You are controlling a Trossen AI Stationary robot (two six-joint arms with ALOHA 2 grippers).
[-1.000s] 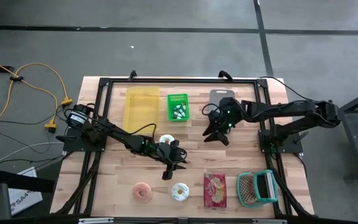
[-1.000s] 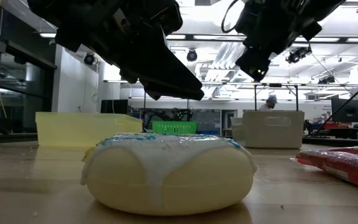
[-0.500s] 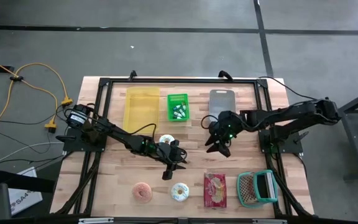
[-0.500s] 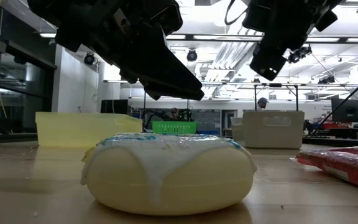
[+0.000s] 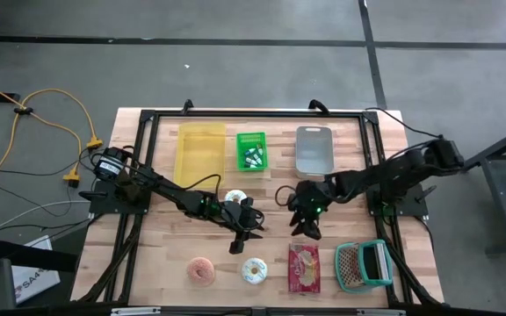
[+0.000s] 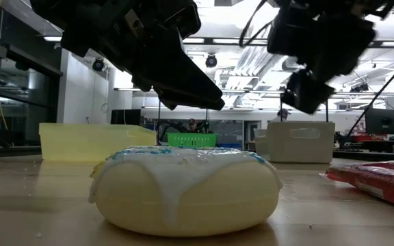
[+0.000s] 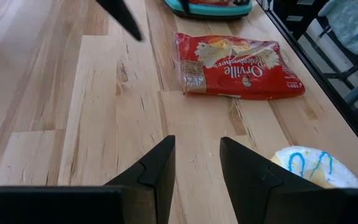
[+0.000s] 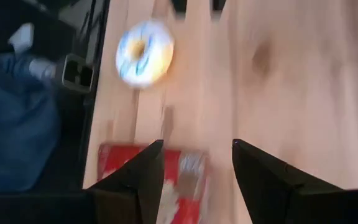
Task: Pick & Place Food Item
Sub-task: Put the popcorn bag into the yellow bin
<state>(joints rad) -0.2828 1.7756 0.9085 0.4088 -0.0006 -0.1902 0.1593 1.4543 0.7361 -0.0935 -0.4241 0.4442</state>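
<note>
On the wooden table (image 5: 156, 241), my left gripper (image 5: 246, 235) hangs with jaws spread and empty, over bare table behind the white-iced doughnut with blue squiggles (image 5: 254, 270); a pink-frosted doughnut (image 5: 202, 270) lies beside it. To the right, my right gripper (image 5: 307, 223) hovers with jaws also apart and empty, near the red crinkly snack bag (image 5: 304, 267), which lies flat near the front edge. I judge that bag light, slippery and crushable, so I would pinch it by a sealed end seam, gently.
</note>
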